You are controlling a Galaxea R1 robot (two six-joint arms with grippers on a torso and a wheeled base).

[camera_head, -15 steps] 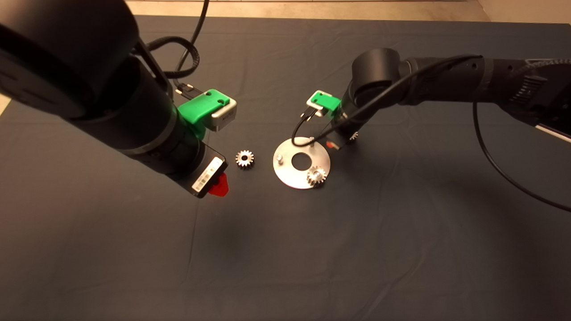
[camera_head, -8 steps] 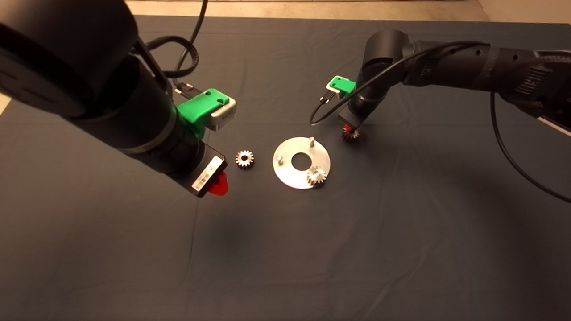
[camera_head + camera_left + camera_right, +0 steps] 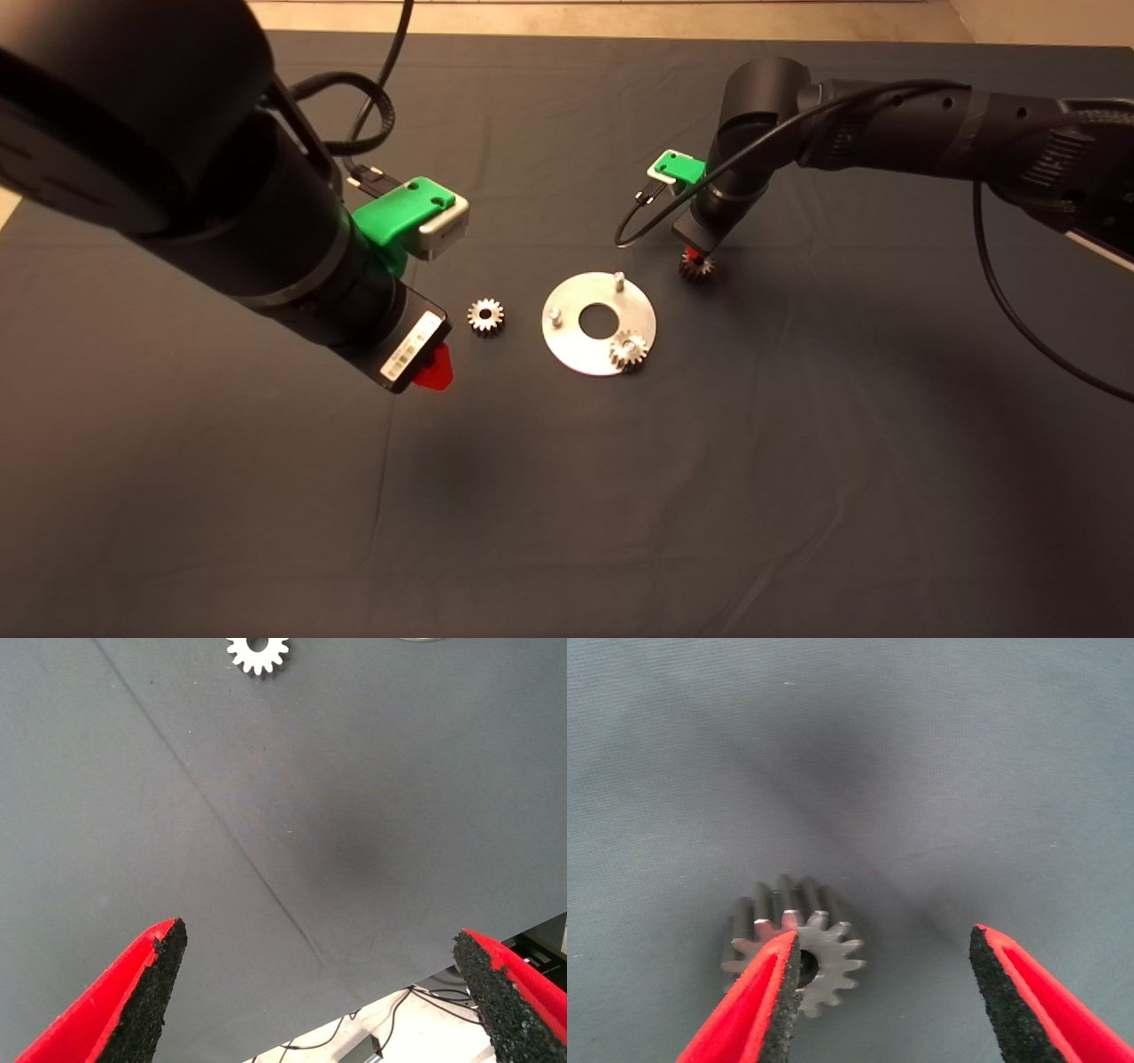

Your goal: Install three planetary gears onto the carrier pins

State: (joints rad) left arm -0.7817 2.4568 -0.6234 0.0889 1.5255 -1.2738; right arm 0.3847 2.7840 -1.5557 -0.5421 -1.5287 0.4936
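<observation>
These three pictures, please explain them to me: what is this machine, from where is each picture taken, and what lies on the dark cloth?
It is a robot with two black arms. One picture looks down from above; the other two come from cameras on the wrists. On the mat lies a round disc with three pins. One gear already sits on a pin; two pins are bare. A second gear lies loose beside the disc. The right gripper is open over the third gear, one finger covering part of it. The left gripper is open and holds nothing.

silver gears [image 3: 485, 315], dark grey mat [image 3: 567, 496]
</observation>
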